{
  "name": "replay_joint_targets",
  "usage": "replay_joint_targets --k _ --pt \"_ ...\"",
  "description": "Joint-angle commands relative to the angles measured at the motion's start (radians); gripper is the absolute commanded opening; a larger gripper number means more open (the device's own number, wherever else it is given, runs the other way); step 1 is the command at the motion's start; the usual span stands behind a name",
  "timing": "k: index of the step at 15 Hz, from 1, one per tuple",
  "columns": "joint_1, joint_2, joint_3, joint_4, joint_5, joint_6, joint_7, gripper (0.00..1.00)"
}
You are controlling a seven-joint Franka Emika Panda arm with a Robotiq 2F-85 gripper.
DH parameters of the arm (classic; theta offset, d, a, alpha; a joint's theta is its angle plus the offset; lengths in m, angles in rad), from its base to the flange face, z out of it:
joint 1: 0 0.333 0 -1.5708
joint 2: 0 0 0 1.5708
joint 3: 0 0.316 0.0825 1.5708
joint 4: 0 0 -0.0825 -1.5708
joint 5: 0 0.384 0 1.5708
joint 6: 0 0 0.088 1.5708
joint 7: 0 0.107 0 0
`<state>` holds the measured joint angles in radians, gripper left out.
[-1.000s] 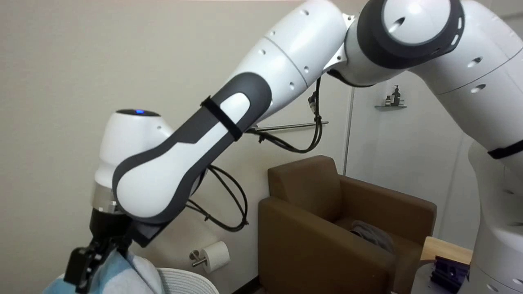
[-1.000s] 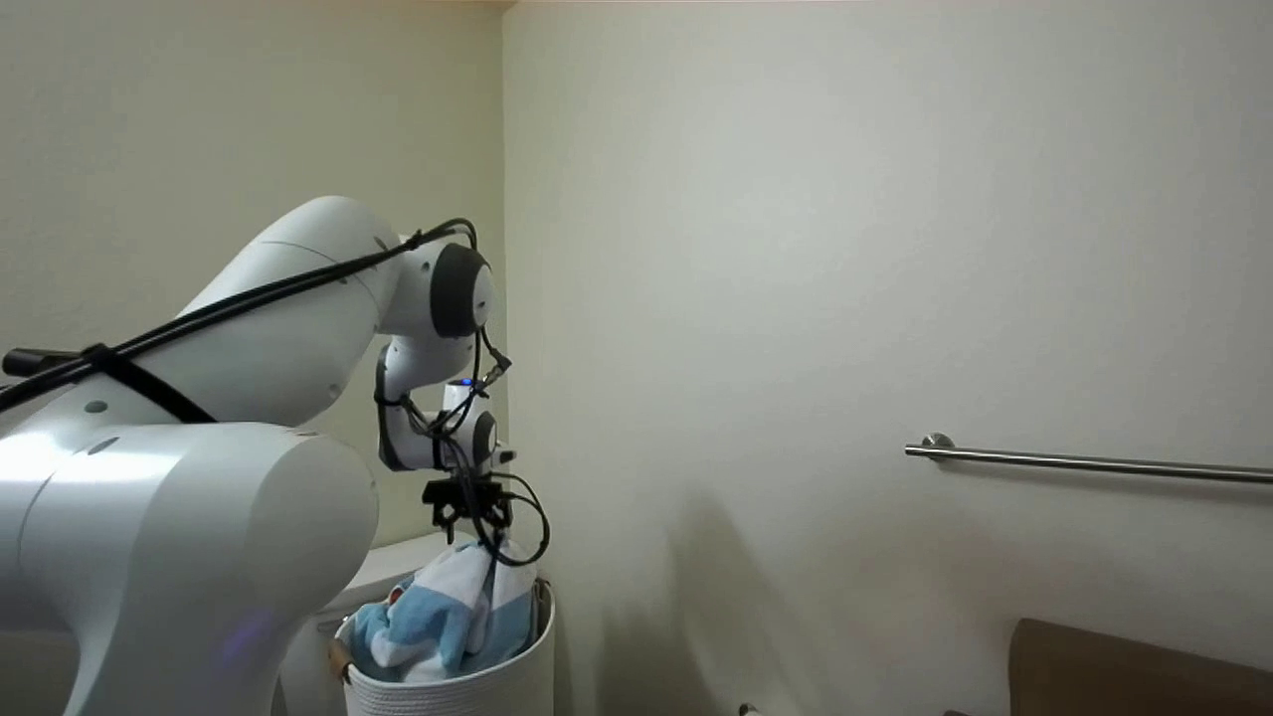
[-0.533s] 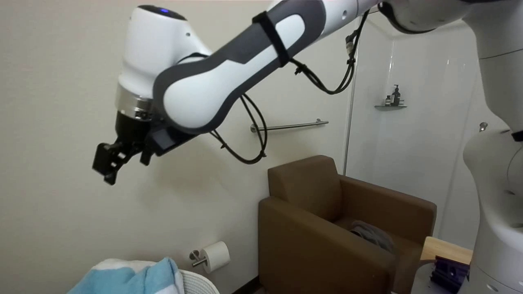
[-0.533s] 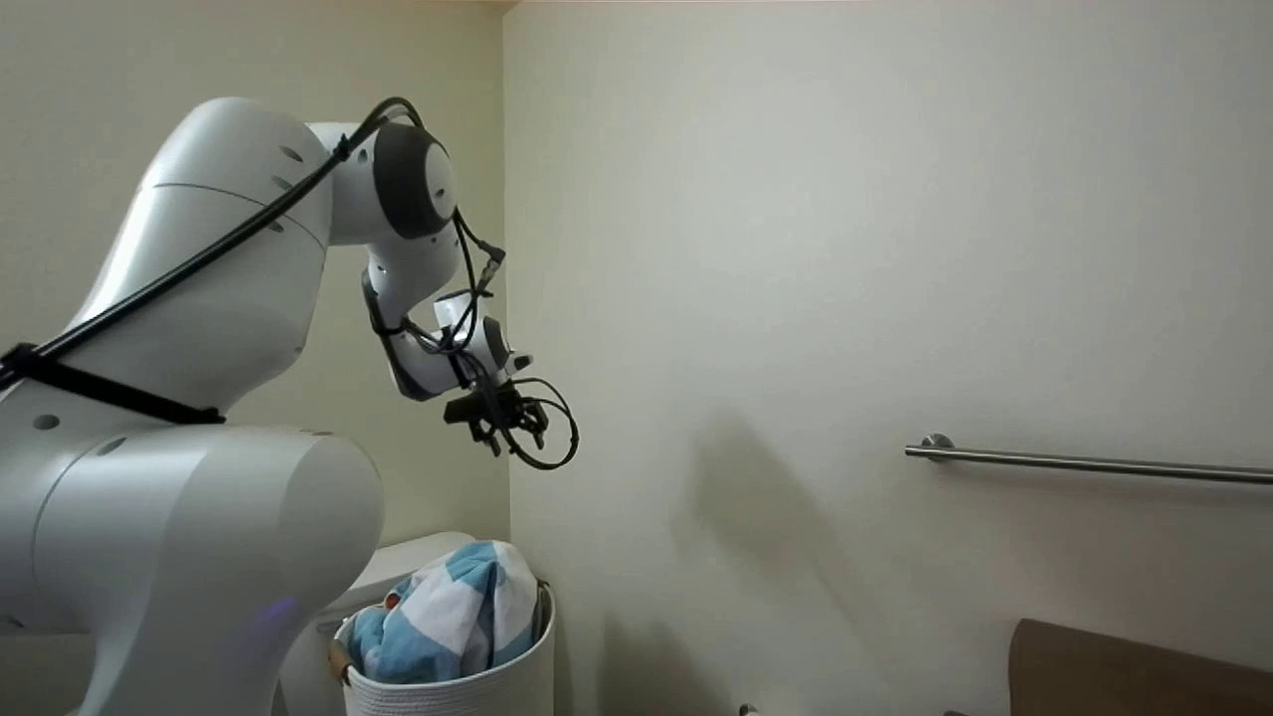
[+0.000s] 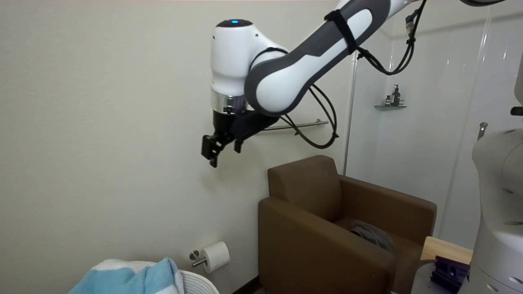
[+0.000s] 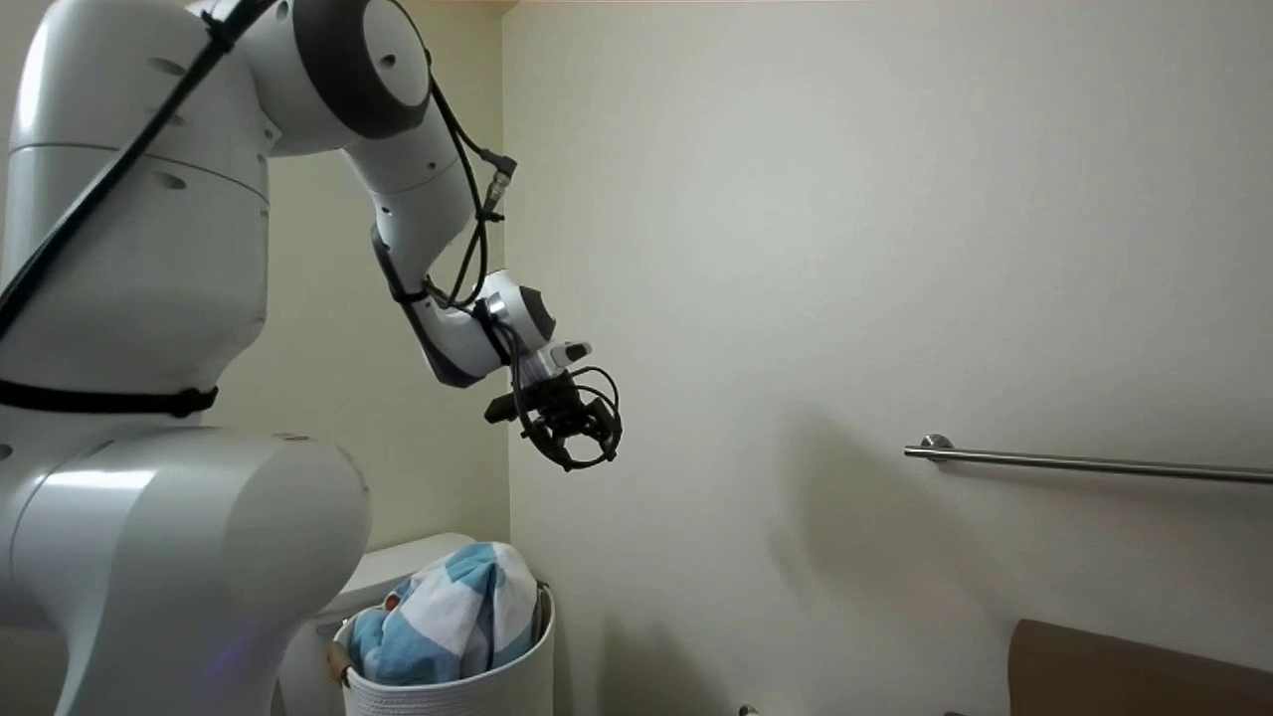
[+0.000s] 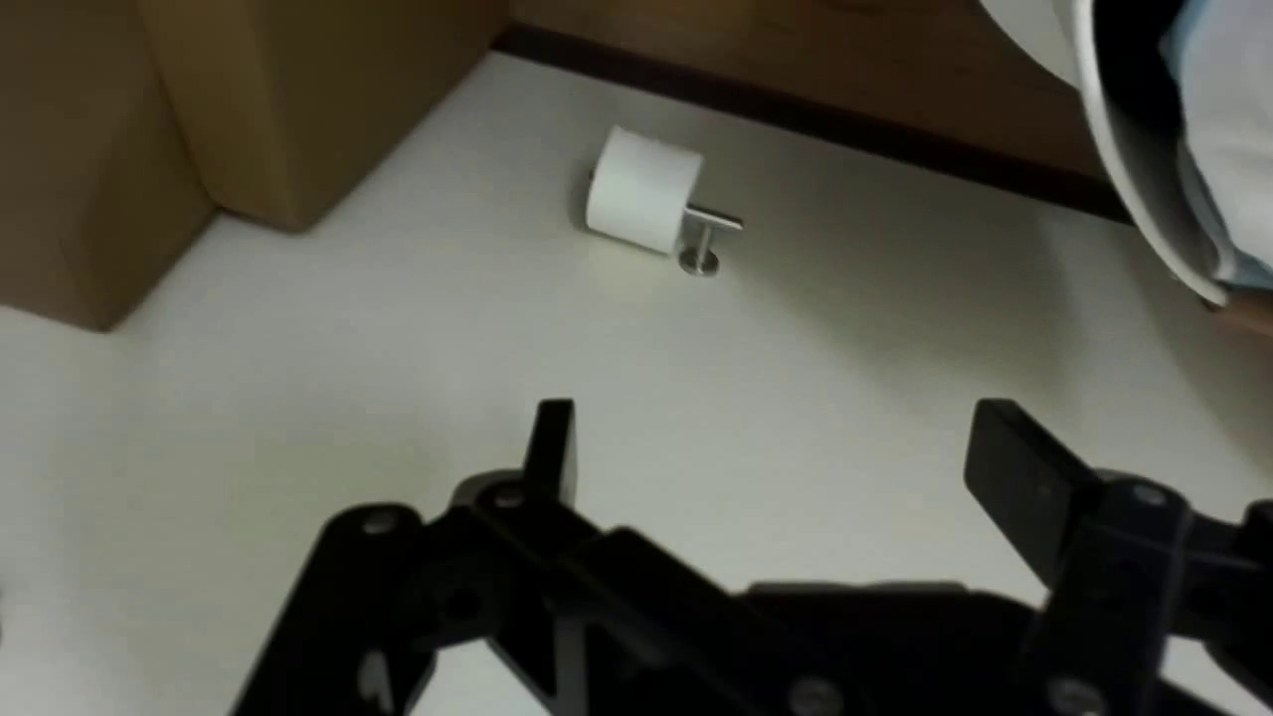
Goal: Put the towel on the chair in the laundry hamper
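Observation:
The blue and white striped towel (image 6: 438, 626) lies bunched in the white laundry hamper (image 6: 467, 696), heaped above its rim. Towel (image 5: 126, 279) and hamper (image 5: 200, 283) also show at the bottom of an exterior view. In the wrist view the towel (image 7: 1233, 129) and the hamper's rim (image 7: 1114, 159) are at the upper right. My gripper (image 7: 774, 428) is open with nothing between its fingers. It hangs in the air (image 5: 225, 157), well above the hamper and off to its chair side. The brown chair (image 5: 318, 253) has a crumpled grey cloth (image 5: 374, 234) on its seat.
A toilet paper roll (image 5: 216, 256) on a metal holder sticks out of the wall between hamper and chair. A metal bar (image 6: 1094, 463) is fixed to the wall above the chair. A dark purple object (image 5: 449, 273) is by the robot's base.
My gripper was down at the towel in the hamper. It has let go, risen clear and moved sideways toward the chair. The towel stays in the hamper.

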<state>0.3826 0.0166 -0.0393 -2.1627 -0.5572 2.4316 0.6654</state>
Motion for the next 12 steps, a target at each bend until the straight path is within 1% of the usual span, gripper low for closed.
replay_joint_targets --k 1,3,4,6,7,8,9,10,11,12 --pt "-0.134 -0.180 0.059 -0.239 -0.012 -0.021 0.045 1.00" --pt "-0.206 -0.261 0.067 -0.356 0.000 0.011 0.028 1.00" --pt "-0.242 -0.301 0.065 -0.420 0.004 0.052 0.016 1.00" --pt "-0.316 -0.373 0.049 -0.546 -0.004 0.191 -0.009 1.00" --pt "-0.298 -0.396 -0.020 -0.609 -0.050 0.293 0.010 1.00" --pt "-0.307 -0.424 -0.055 -0.650 -0.074 0.370 0.003 1.00" --pt "-0.329 -0.430 -0.088 -0.685 -0.127 0.456 -0.001 1.00" --pt "-0.343 -0.419 -0.124 -0.704 -0.167 0.541 -0.023 1.00" --pt "-0.341 -0.317 -0.174 -0.636 -0.218 0.626 -0.014 1.00" --pt "-0.351 -0.306 -0.205 -0.656 -0.239 0.704 -0.027 1.00"
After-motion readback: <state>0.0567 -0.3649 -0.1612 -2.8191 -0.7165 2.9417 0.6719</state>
